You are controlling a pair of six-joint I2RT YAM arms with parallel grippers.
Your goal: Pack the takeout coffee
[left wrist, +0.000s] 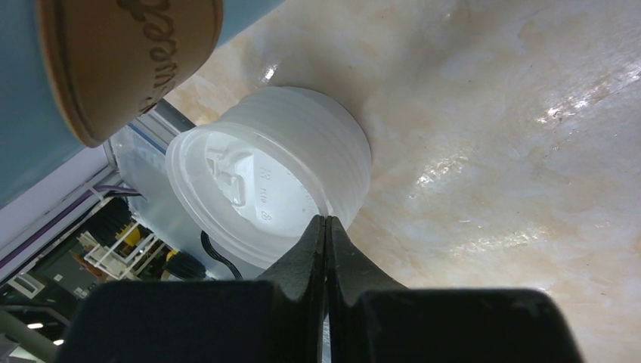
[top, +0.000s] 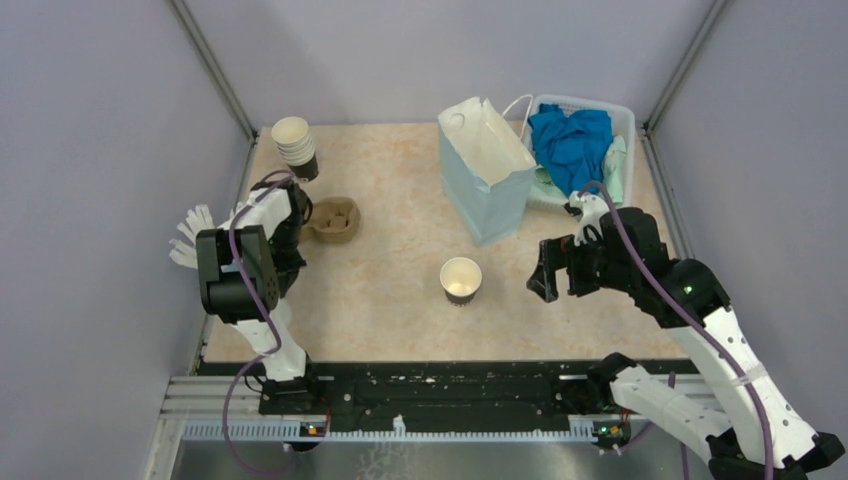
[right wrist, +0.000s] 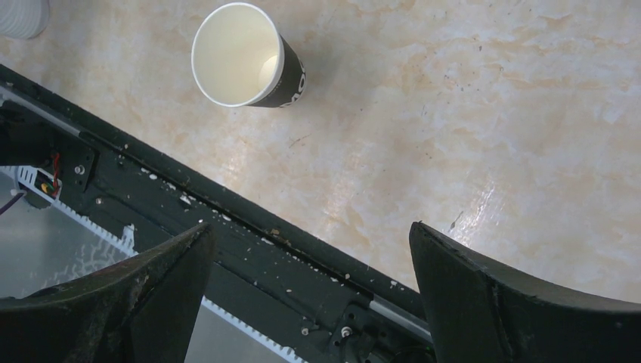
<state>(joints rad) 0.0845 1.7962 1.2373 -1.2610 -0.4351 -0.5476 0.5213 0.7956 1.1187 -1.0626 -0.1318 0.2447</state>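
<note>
The takeout coffee cup [top: 460, 279] stands upright and lidless mid-table, dark brown outside and cream inside; the right wrist view shows it too [right wrist: 246, 57]. A stack of white plastic lids [top: 190, 236] stands upright at the table's left edge. My left gripper [left wrist: 326, 224] is shut, its tips pinching the rim of the top lid [left wrist: 249, 197] of that stack. My right gripper [top: 543, 276] hangs wide open to the right of the cup, nothing between its fingers [right wrist: 484, 295].
A light blue paper bag [top: 486, 170] stands open at the back centre. Beside it is a white basket [top: 622, 118] holding blue cloth. A stack of lidless cups [top: 296, 142] and a brown cardboard carrier [top: 335, 219] sit at the back left. The black rail [right wrist: 227, 219] borders the near edge.
</note>
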